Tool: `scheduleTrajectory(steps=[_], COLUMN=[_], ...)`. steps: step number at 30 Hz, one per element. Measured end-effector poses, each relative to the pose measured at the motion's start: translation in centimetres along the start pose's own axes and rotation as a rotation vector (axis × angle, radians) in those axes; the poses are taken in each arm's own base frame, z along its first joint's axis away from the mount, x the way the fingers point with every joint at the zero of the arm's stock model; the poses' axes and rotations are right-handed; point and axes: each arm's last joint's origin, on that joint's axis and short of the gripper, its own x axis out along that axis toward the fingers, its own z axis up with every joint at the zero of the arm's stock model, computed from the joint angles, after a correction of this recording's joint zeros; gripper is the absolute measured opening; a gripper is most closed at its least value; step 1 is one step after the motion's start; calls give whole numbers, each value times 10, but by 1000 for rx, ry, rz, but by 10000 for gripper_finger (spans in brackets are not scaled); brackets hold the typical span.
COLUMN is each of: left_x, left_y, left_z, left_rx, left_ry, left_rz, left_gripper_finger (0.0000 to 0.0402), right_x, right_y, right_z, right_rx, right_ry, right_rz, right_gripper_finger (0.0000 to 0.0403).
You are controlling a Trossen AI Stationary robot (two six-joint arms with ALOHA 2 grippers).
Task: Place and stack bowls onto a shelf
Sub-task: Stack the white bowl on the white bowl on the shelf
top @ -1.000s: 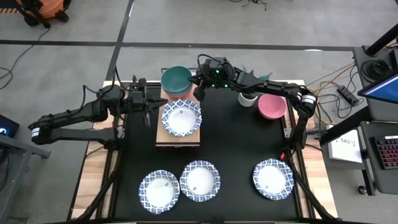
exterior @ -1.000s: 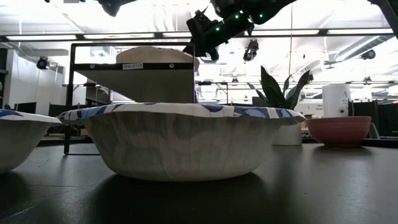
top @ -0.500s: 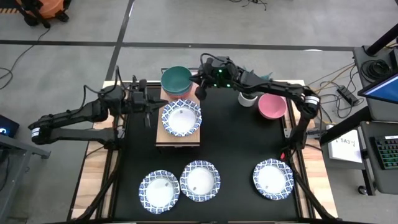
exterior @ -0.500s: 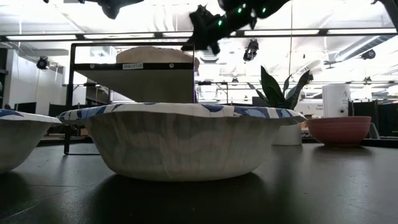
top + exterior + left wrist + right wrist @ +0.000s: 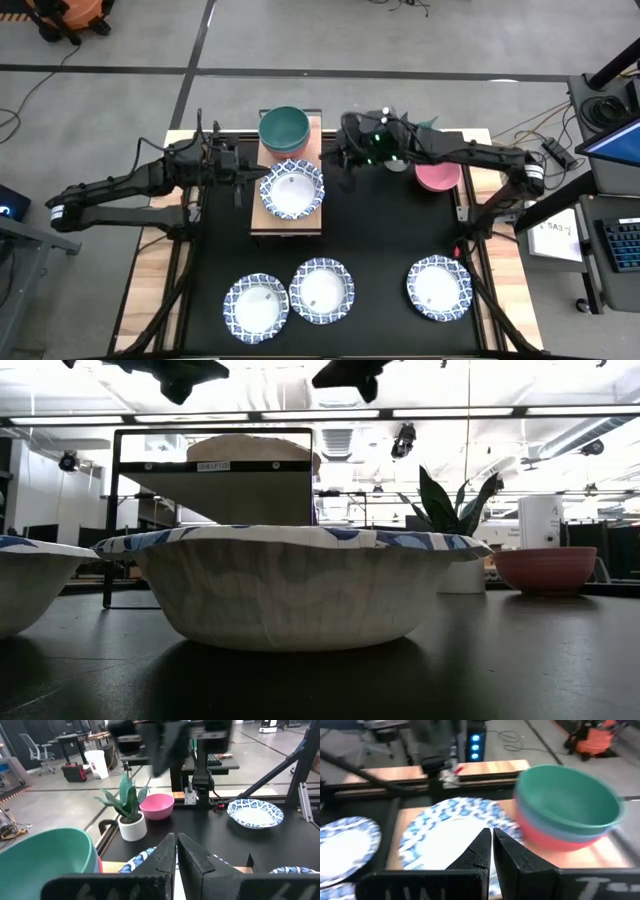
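The light-wood shelf (image 5: 289, 222) carries a stack of green, blue and red bowls (image 5: 284, 127) at its far end and one blue-rimmed white dish (image 5: 291, 190) in front of it. The pink bowl (image 5: 437, 172) sits on the black table at the far right. Three more dishes (image 5: 256, 307) (image 5: 321, 291) (image 5: 438, 287) lie along the near side. My left gripper (image 5: 238, 177) hovers shut at the shelf's left edge. My right gripper (image 5: 347, 160) hovers shut just right of the shelf. In the right wrist view the bowl stack (image 5: 567, 807) and dish (image 5: 452, 827) lie ahead of the gripper (image 5: 491, 840).
A white pot with a green plant (image 5: 398, 158) stands by the pink bowl at the far edge. In the low view a dish (image 5: 300, 585) fills the foreground, and both grippers (image 5: 178, 374) (image 5: 350, 372) hang high above the table. Bare black tabletop lies between the shelf and the near dishes.
My right gripper has drawn back from the right rim of the green bowl toward the table's right and risen, as the low view shows. The bowl stack stays put on the shelf. My left arm has barely moved.
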Motion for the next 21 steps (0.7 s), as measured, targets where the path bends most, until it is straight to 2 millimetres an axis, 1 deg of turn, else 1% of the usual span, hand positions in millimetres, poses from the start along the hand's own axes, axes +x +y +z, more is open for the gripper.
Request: scheduleTrajectory(steps=[2, 5, 8, 11, 13, 15, 18, 21], left_x=[1, 1, 1, 1, 1, 1, 1, 2], left_y=[0, -1, -2, -3, -3, -3, -3, -3], left_z=[-2, -5, -7, -8, -8, -8, -8, -9], left_rx=[-8, -24, -46, -54, -56, -59, -53, -49], left_ry=[9, 18, 40, 46, 50, 53, 51, 54], left_rz=[-3, -6, -19, -62, -74, -76, -76, -76], left_gripper_finger=[0, 0, 0, 0, 0, 0, 0, 0], right_x=[-5, -14, -22, -28, -29, -27, -22, -18], right_y=[12, 27, 34, 40, 45, 54, 71, 91], right_z=[-4, -15, -31, -53, -66, -78, -91, -98], right_rx=[3, 20, 85, 209, 279, 299, 272, 236], right_ry=[4, 19, 57, 121, 165, 211, 261, 292], right_rz=[18, -9, -42, -52, -46, -31, 21, 71], right_gripper_finger=[9, 9, 9, 9, 9, 9, 9, 9])
